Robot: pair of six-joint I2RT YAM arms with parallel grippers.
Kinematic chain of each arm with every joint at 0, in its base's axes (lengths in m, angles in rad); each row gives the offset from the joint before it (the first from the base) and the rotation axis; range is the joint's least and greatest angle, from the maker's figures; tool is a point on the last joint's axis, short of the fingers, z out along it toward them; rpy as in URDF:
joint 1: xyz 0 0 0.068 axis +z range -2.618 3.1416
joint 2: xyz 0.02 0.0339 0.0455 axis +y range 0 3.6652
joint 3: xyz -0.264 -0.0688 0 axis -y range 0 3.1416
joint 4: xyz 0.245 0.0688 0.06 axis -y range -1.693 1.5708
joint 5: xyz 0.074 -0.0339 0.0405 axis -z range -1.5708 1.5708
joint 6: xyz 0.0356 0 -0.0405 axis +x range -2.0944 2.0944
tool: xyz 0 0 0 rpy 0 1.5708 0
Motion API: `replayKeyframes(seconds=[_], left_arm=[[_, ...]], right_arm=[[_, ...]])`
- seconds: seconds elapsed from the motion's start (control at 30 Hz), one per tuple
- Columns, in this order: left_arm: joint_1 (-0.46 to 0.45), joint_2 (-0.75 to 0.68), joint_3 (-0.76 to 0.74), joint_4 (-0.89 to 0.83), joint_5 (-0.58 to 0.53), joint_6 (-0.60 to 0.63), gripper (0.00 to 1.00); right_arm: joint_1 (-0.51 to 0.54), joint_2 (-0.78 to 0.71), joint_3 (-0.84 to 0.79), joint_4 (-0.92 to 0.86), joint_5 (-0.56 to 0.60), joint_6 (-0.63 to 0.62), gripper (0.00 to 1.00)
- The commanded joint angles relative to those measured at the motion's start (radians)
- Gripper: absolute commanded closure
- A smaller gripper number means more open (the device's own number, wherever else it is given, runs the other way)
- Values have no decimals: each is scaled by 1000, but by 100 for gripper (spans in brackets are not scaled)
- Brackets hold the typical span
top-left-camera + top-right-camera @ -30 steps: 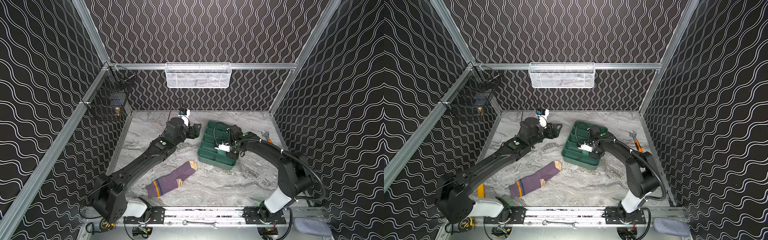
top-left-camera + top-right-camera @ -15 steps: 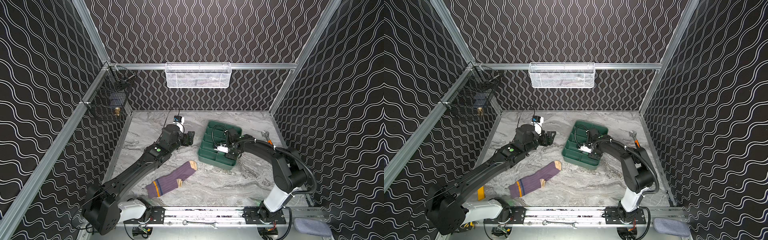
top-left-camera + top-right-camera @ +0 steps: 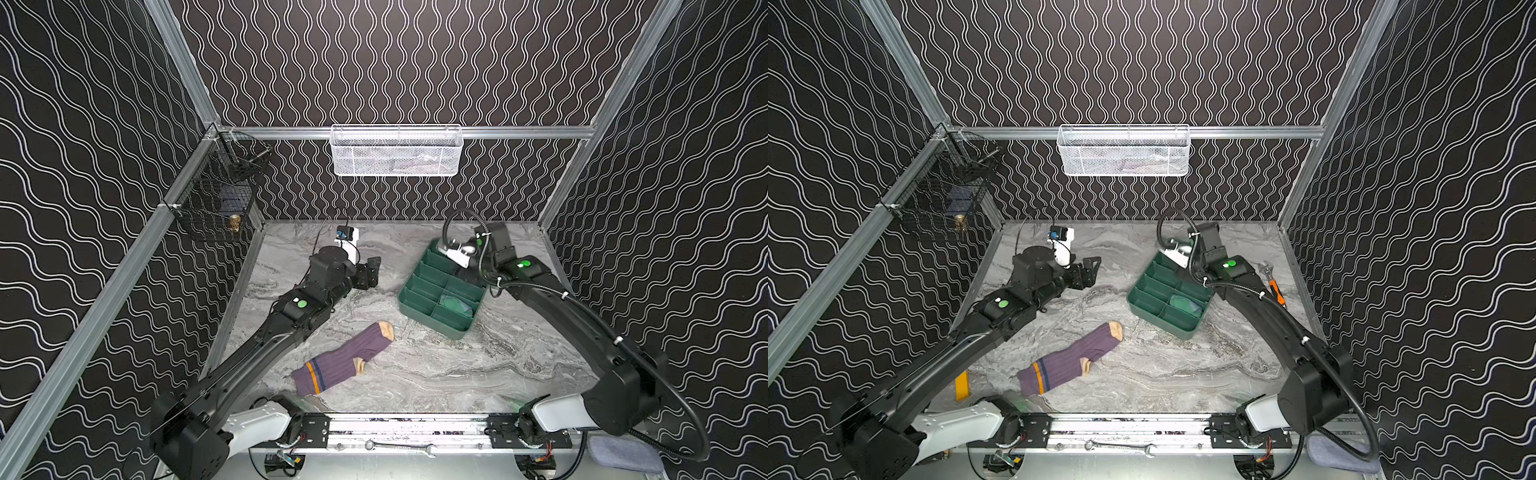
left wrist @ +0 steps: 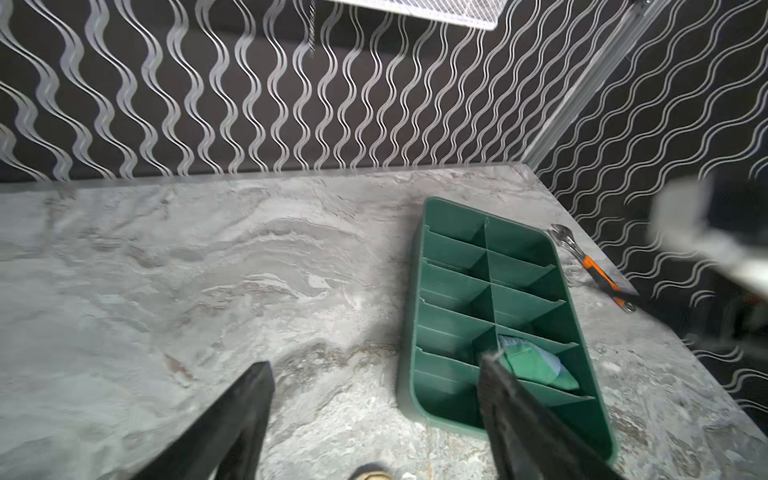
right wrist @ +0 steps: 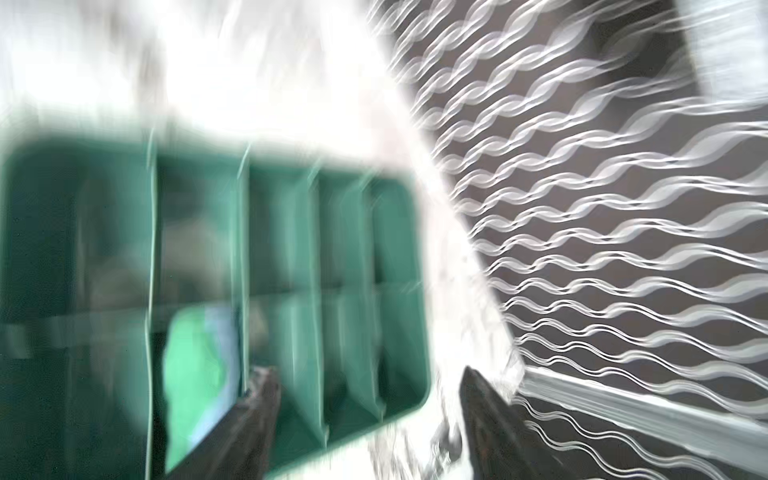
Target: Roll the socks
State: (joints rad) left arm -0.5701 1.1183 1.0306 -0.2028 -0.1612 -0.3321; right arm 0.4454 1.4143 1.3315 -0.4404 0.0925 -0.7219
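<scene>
The purple sock (image 3: 345,359) (image 3: 1071,361) lies flat and unrolled on the marble table, peach toe toward the green tray (image 3: 432,324) (image 3: 1158,322). A blue-and-green sock (image 3: 455,303) (image 3: 1185,303) (image 4: 536,365) sits bundled in one of the tray's near compartments. My left gripper (image 3: 372,270) (image 4: 372,365) hovers open and empty left of the tray, above the bare table. My right gripper (image 5: 368,374) is open and empty above the tray's far end. In both top views its fingers are mostly hidden under the wrist. The right wrist view is heavily blurred.
An orange-handled adjustable wrench (image 3: 1273,282) (image 4: 590,266) lies right of the tray by the wall. A white mesh basket (image 3: 397,149) hangs on the back wall and a black wire basket (image 3: 216,199) on the left wall. A grey cloth pad (image 3: 623,453) lies off the front right corner.
The right gripper has opened and lifted out of the tray toward the back, leaving the blue-and-green sock in its compartment. The left gripper has drawn back leftward from the tray.
</scene>
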Motion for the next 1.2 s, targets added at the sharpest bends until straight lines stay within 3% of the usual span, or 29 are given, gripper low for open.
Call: replayKeyframes(seconds=[0.0, 0.07, 0.17, 0.23, 0.3, 0.5, 0.73, 1.17], left_arm=[[1, -68, -13, -74, -116, 29, 14], [2, -119, -33, -95, -194, -18, 9], [2, -178, -42, -153, -198, -16, 8], [2, -210, -43, -212, -195, -28, 6], [2, -235, -51, -277, -201, -64, 1], [2, -256, -107, -384, -202, -86, 1], [3, -256, -154, -408, -238, -104, 1], [4, -252, -187, -415, -290, -104, 1]], right_arm=[[3, -46, 25, 246, -149, 544, 41], [3, -64, -32, 408, -184, 818, 52], [9, -37, -80, 529, -115, 1187, 49], [20, 13, -58, 455, 1, 1383, 49], [40, 81, -14, 364, 69, 1481, 44], [151, 337, 190, 155, 180, 1499, 34], [224, 567, 388, -65, 363, 1552, 32], [243, 764, 501, -159, 425, 1623, 38]])
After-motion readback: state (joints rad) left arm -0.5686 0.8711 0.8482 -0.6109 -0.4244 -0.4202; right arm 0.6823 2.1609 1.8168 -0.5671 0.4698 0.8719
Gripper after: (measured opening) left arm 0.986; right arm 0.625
